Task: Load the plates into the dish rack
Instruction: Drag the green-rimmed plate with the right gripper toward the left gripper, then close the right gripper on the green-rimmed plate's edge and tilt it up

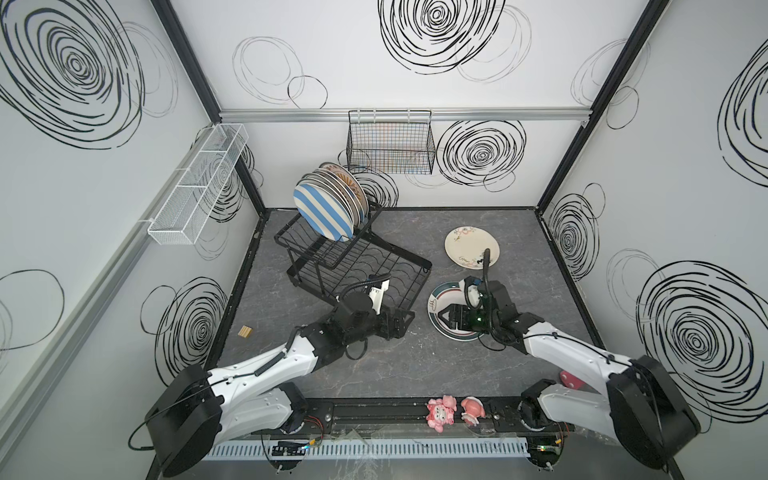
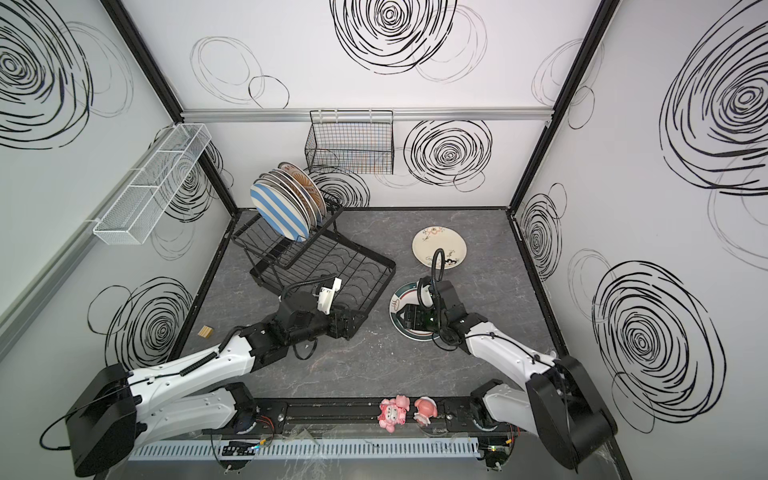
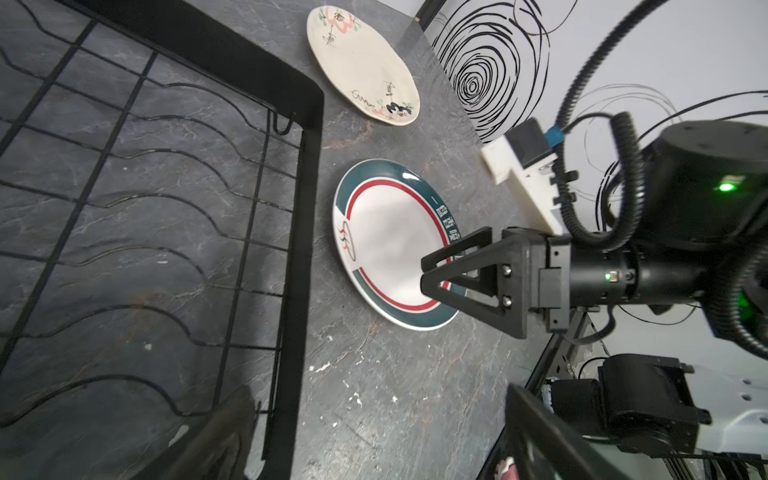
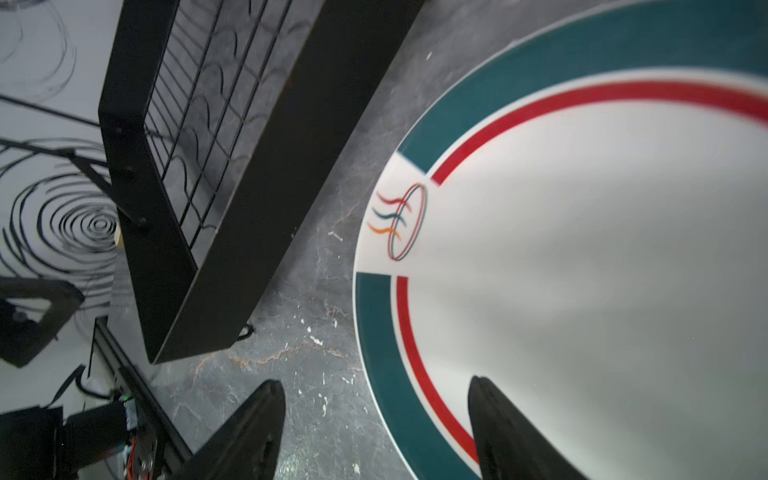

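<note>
Teal-rimmed glossy plate lies flat on the veined grey tabletop, at 3 o'clock from the wire dish rack, with a bare strip between them. Right gripper, spread, hovers above the plate. Left gripper, spread, hovers at the rack's 6 o'clock corner.

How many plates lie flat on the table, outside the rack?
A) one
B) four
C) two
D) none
C: the teal-rimmed plate and the cream plate lie on the table beside the rack; no other plate does.
</note>
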Controlling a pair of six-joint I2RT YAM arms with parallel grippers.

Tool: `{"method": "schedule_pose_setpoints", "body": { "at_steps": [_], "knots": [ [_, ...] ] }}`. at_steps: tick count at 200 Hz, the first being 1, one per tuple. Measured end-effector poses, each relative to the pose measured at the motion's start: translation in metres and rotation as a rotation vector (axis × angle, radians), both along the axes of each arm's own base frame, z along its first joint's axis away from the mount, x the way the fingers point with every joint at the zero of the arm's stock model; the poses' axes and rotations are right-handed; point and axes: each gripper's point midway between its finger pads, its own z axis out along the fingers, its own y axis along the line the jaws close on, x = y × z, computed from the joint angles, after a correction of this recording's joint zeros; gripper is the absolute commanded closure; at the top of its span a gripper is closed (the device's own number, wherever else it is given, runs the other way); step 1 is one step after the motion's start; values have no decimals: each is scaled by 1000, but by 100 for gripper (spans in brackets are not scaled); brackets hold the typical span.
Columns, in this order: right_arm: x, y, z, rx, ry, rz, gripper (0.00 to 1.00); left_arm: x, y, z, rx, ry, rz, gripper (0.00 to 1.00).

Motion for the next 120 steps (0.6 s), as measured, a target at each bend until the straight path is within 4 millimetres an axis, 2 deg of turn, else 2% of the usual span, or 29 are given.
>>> {"method": "schedule_pose_setpoints", "body": {
  "at_steps": [28, 53, 78, 120],
  "knots": [
    [9, -48, 17, -39, -60, -192, 26, 5, -15, 5, -17, -14, -19, 4],
    [-4, -81, 4, -59, -54, -309, 27, 6, -20, -6, -6, 6, -29, 4],
    [-20, -91, -13, -53, -17, -355, 27, 6, -25, -11, 1, 21, -45, 4],
    [-29, -97, -37, -47, 68, -395, 27, 5, -27, -9, -8, 19, -58, 4]
  ]
}}
